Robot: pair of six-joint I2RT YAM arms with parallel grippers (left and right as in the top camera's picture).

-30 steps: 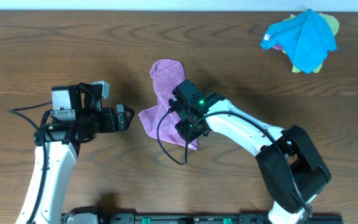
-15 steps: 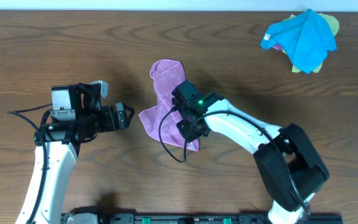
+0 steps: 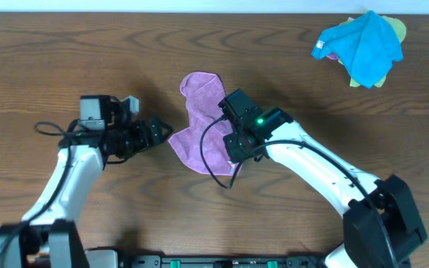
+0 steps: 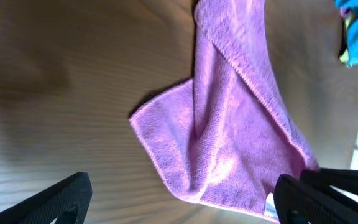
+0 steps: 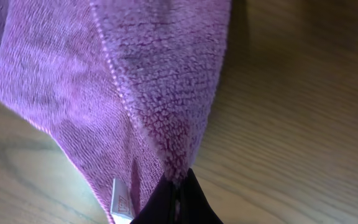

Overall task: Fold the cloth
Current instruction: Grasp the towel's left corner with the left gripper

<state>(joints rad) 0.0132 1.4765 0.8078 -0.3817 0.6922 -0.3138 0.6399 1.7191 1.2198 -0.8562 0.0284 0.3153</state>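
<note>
One lilac cloth (image 3: 199,126) on your desk (image 3: 88,59), two grippers, right gripper (image 5: 178,194) with jaws pinching its edge, left gripper (image 3: 163,134) with jaws wide beside it.

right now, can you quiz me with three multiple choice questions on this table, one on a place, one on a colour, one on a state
1. Where does the blue cloth lie?
A) at the far right of the table
B) under the left arm
C) on the near edge, by the arm bases

2. What colour is the cloth in the middle?
A) white
B) purple
C) green

3. What is the right gripper doing?
A) hanging open over bare wood
B) shut on the blue cloth
C) shut on the edge of the cloth

Answers:
1 A: the overhead view shows it bunched up at the far right, away from both arms.
2 B: all three views show lilac-purple fabric.
3 C: the right wrist view shows it closed, with purple fabric pinched in it.
</note>
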